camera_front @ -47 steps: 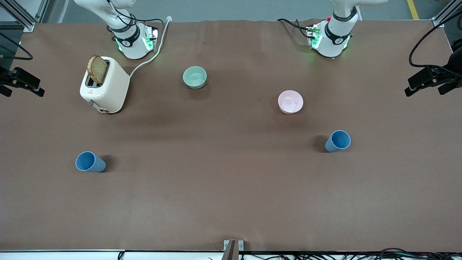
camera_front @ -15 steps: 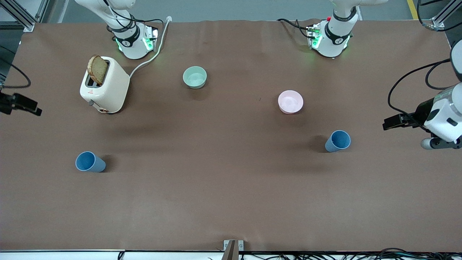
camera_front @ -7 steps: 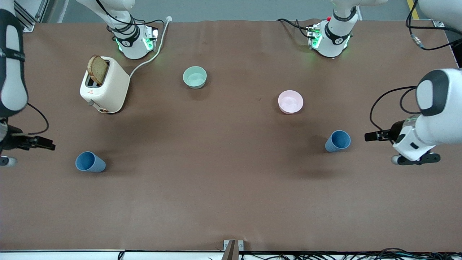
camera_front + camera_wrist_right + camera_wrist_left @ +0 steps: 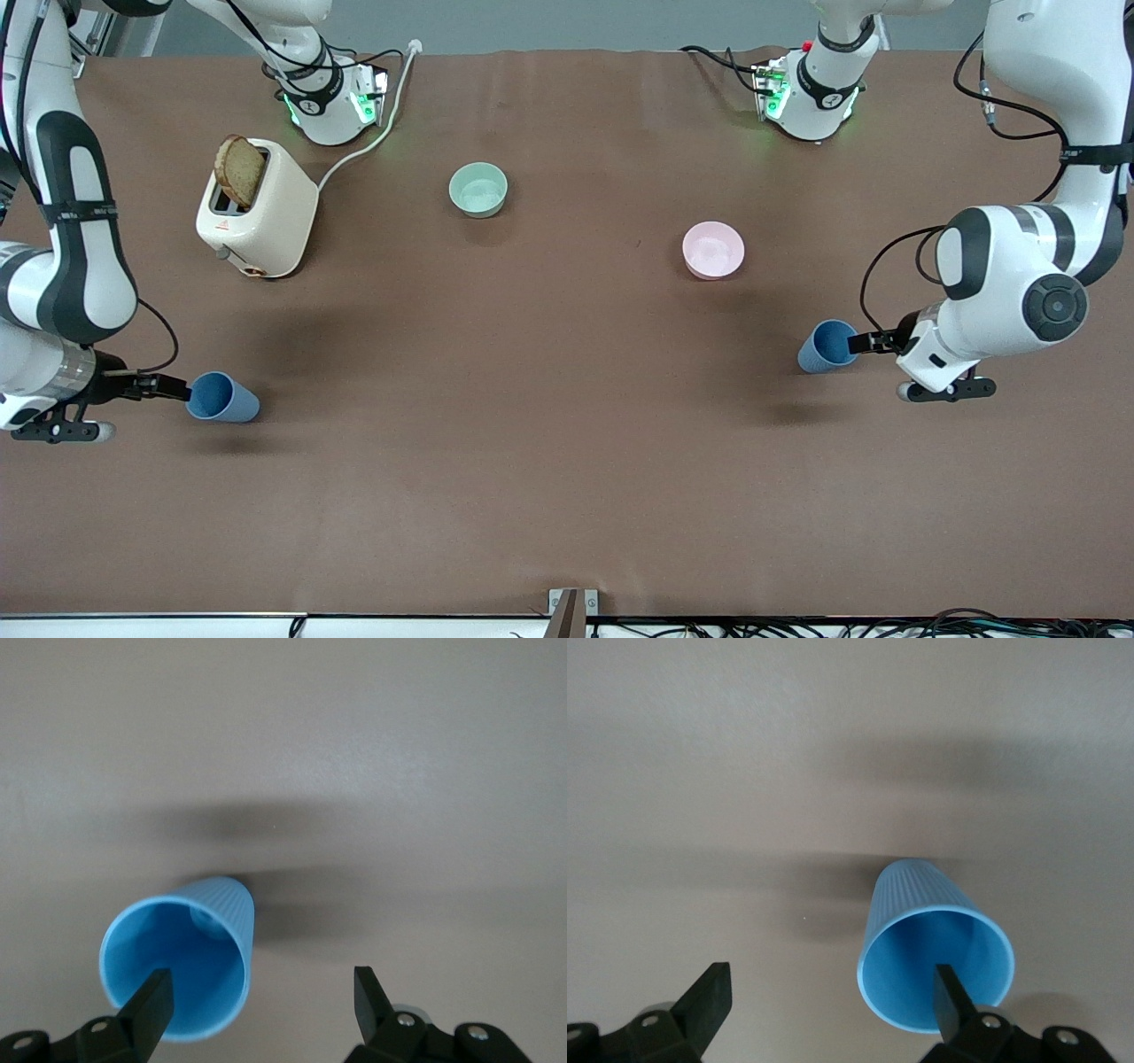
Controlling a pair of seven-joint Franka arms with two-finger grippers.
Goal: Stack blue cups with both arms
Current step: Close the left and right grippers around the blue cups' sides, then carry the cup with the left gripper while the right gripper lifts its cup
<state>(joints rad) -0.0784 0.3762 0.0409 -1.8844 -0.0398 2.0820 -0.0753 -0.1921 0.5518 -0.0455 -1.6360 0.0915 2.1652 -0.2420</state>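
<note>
Two blue cups stand upright on the brown table. One cup (image 4: 828, 346) is toward the left arm's end; my left gripper (image 4: 864, 342) is open right beside its rim. In the left wrist view this cup (image 4: 935, 943) sits off-centre from the gripper (image 4: 831, 1001), with one fingertip (image 4: 952, 997) over its mouth. The other cup (image 4: 221, 397) is toward the right arm's end; my right gripper (image 4: 173, 387) is open right beside it. In the right wrist view that cup (image 4: 182, 961) also sits off-centre from the gripper (image 4: 261, 999), with one fingertip (image 4: 152, 1003) over its mouth.
A cream toaster (image 4: 261, 213) with a bread slice stands near the right arm's base, its white cord running back. A mint-green bowl (image 4: 478, 189) and a pink bowl (image 4: 713, 249) sit farther from the front camera than the cups.
Both arms have swung in from the table's ends and come down. Each open gripper now reaches the cup at its own end. The cups have not moved.
</note>
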